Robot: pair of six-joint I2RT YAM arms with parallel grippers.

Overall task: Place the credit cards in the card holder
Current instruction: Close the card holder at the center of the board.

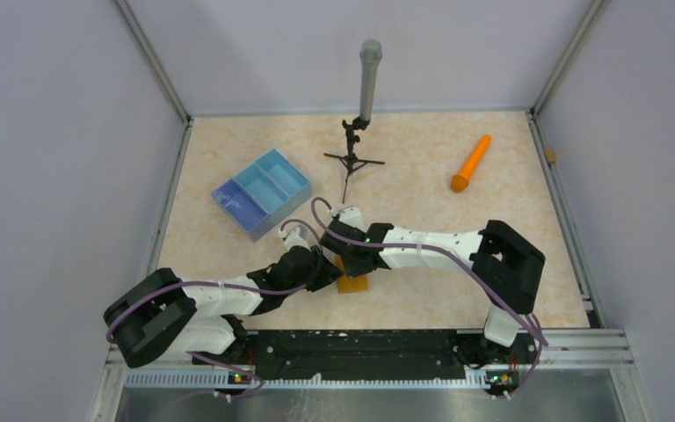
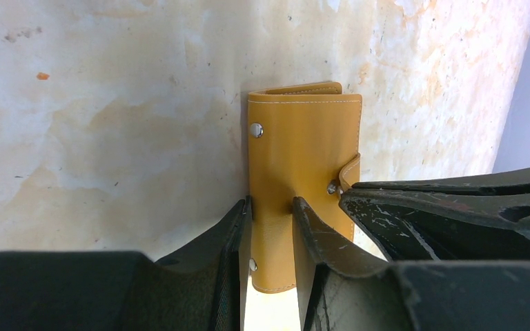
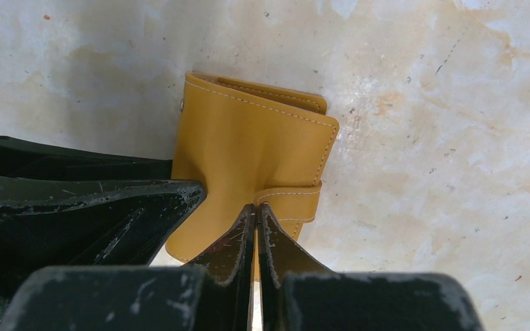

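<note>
Wallet, smooth stitched mustard leather

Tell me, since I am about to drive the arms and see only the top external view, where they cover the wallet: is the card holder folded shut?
Observer: Yes, the left wrist view shows the card holder folded.
Operator: What about the right side?
Observer: The right gripper is shut, its tips on the snap tab.
Operator: And the left?
Observer: The left gripper is closed on the holder, one finger at its edge, one across its face.
</note>
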